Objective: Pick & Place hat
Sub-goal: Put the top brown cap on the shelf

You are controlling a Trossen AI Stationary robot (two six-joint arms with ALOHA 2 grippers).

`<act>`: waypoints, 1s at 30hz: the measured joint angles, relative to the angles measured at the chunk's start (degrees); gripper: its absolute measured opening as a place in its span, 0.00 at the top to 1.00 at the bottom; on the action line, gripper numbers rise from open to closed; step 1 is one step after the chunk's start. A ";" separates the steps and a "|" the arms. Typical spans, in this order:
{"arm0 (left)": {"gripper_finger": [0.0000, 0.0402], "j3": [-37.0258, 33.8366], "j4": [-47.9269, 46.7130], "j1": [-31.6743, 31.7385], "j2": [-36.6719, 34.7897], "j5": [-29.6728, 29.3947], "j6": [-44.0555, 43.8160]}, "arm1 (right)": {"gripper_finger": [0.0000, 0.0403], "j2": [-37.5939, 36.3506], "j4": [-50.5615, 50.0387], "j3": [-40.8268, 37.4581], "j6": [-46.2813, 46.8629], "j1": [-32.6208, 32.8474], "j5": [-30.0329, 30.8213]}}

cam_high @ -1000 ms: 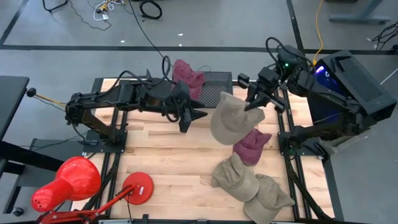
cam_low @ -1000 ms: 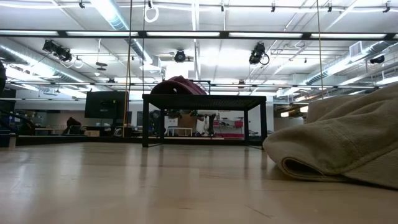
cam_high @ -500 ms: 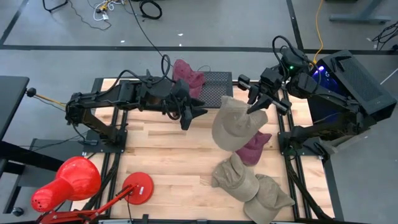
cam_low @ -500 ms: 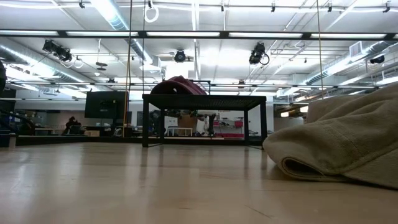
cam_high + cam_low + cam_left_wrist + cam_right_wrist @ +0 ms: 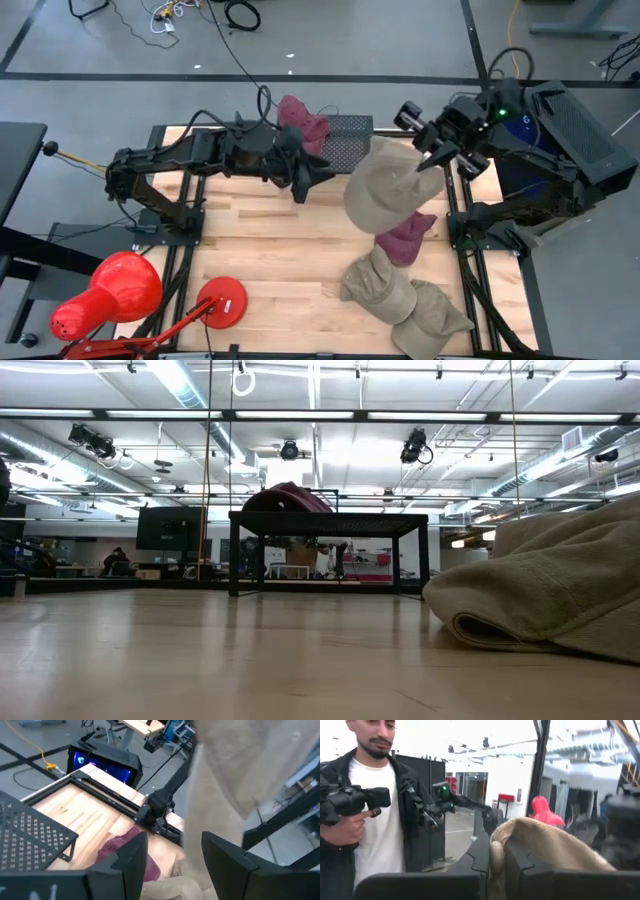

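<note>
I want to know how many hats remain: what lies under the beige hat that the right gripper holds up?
Under the lifted beige hat, a maroon hat shows partly on the table. Its upper part is covered.

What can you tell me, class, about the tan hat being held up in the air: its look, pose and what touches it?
The tan hat is a soft, fabric-looking cap with a crown and brim. It hangs limp above the wooden table, over a maroon hat. The right end effector is shut on its upper edge; the right wrist view shows fabric pinched between the fingers. Nothing else touches it.
</note>
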 joint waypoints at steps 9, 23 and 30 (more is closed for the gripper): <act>0.52 0.00 5.25 0.34 -0.07 6.33 2.59 | 0.94 0.00 6.72 0.00 -0.14 -0.02 3.18; 0.24 -0.02 3.44 3.57 0.79 15.60 -0.65 | 0.94 0.00 7.52 0.00 -1.75 -1.07 4.33; 0.05 -0.04 4.45 4.18 5.46 23.38 -1.88 | 0.94 0.00 8.46 0.00 -1.68 -1.05 3.90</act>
